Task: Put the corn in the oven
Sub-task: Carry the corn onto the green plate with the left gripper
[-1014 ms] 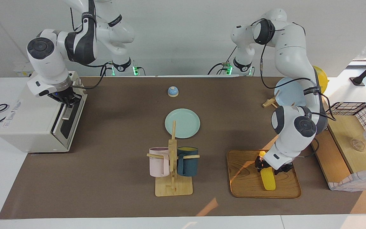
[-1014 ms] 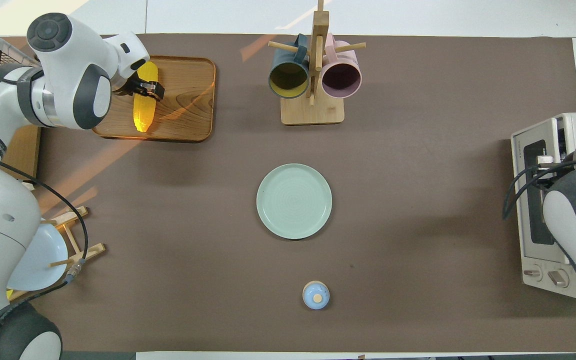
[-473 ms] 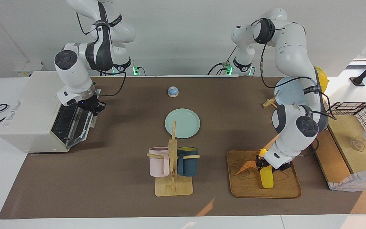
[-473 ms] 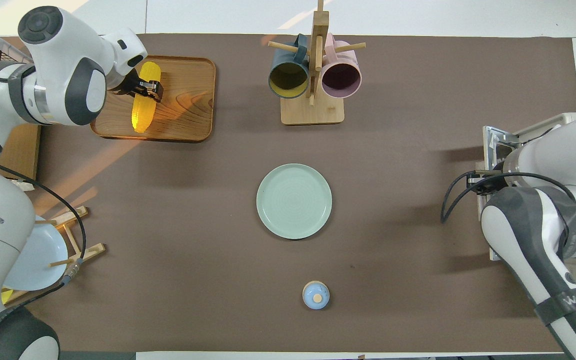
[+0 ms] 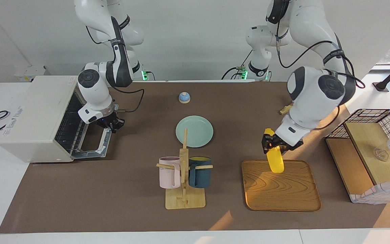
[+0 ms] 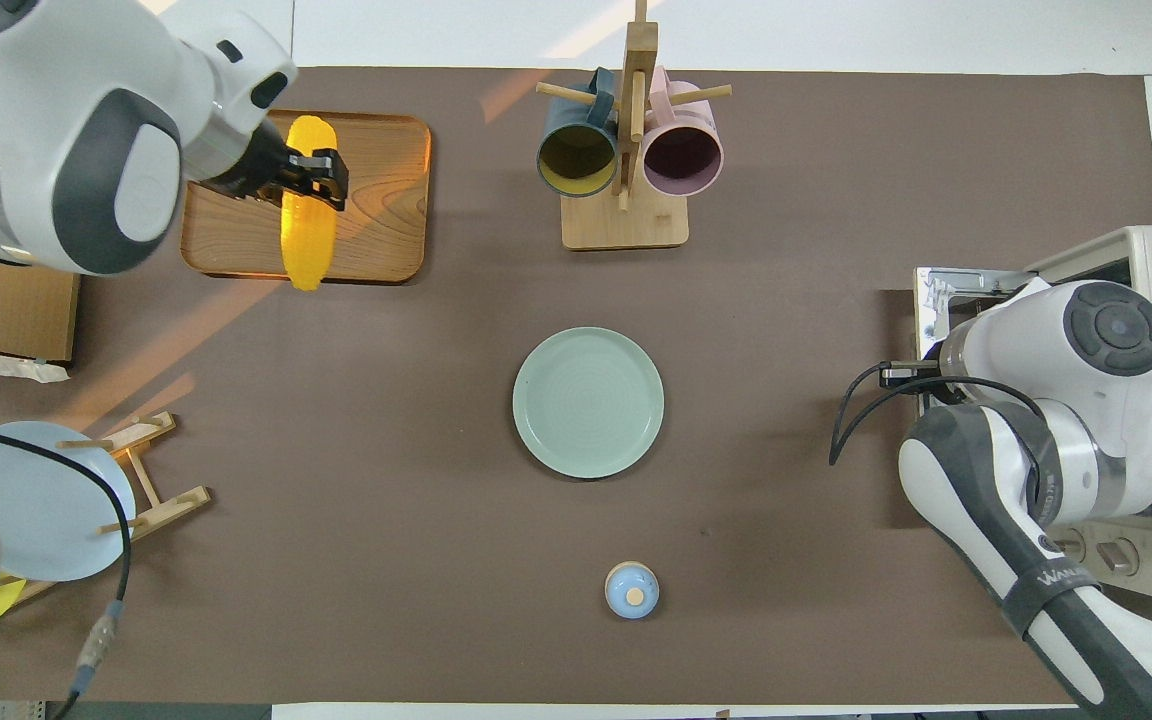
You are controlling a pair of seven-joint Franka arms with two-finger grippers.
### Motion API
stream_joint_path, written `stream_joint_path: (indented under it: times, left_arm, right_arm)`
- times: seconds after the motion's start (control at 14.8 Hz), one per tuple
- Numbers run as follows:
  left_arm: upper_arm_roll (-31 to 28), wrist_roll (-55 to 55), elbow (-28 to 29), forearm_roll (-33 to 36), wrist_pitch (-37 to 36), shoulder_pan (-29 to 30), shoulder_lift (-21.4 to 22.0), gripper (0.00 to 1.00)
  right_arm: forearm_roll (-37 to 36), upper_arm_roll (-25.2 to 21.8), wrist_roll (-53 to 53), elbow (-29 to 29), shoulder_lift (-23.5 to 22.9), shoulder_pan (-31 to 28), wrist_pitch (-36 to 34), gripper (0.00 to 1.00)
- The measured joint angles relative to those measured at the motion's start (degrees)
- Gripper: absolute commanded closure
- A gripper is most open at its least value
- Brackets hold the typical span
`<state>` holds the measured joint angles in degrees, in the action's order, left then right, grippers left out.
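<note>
The yellow corn (image 5: 275,161) hangs tilted from my left gripper (image 5: 272,144), which is shut on its upper end and holds it in the air over the wooden tray's (image 5: 283,193) edge nearer the robots. In the overhead view the corn (image 6: 306,240) and left gripper (image 6: 311,175) show over the tray (image 6: 386,230). The white oven (image 5: 36,115) stands at the right arm's end of the table. Its glass door (image 5: 91,144) lies folded down and the wire rack shows inside. My right gripper (image 5: 113,124) is at the door's handle edge. In the overhead view the arm hides it.
A green plate (image 5: 194,131) lies mid-table. A wooden mug rack (image 5: 184,176) holds a pink and a dark blue mug. A small blue bell (image 5: 184,97) sits near the robots. A blue plate (image 6: 36,510) leans on a wooden stand, and a wire basket shelf (image 5: 374,135) stands at the left arm's end.
My left gripper has lifted the corn off the tray and moved it toward the robots. My right gripper has swung the oven door from shut to fully open.
</note>
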<state>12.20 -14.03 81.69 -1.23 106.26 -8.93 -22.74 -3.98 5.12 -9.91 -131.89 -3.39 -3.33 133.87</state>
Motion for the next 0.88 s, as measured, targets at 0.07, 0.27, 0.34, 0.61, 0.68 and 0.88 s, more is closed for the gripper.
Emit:
stream_joint_path:
  times: [0.07,0.27,0.34,0.61,0.68,0.88]
  left_arm:
    - [0.0,-3.2,3.2,0.0,0.4,-2.7,2.0,1.00]
    - [0.1,-10.7,14.1,-0.1,10.6,-10.0,5.8,1.00]
    - [0.1,-12.5,17.8,-0.2,15.1,-12.0,6.5,1.00]
    - [0.0,-18.3,25.6,-0.5,25.6,-19.1,6.4,1.00]
    - [0.0,-19.4,26.2,-0.5,27.2,-20.5,5.8,1.00]
    - [-0.2,-20.4,26.8,-0.5,30.2,-22.5,3.2,1.00]
  right_arm:
    - [0.7,-0.2,0.0,-0.2,-0.5,0.0,0.6,1.00]
    - [2.3,-0.4,0.0,-0.2,-1.5,-0.1,1.2,1.00]
    - [3.4,-0.6,0.0,-0.2,-1.7,-0.1,1.2,1.00]
    - [6.6,-1.1,0.0,-0.3,-1.8,-0.2,1.1,1.00]
    - [7.1,-1.1,0.0,-0.2,-1.8,0.3,1.1,0.91]
    - [7.4,-1.0,-0.2,2.5,-1.7,3.4,-1.2,0.16]
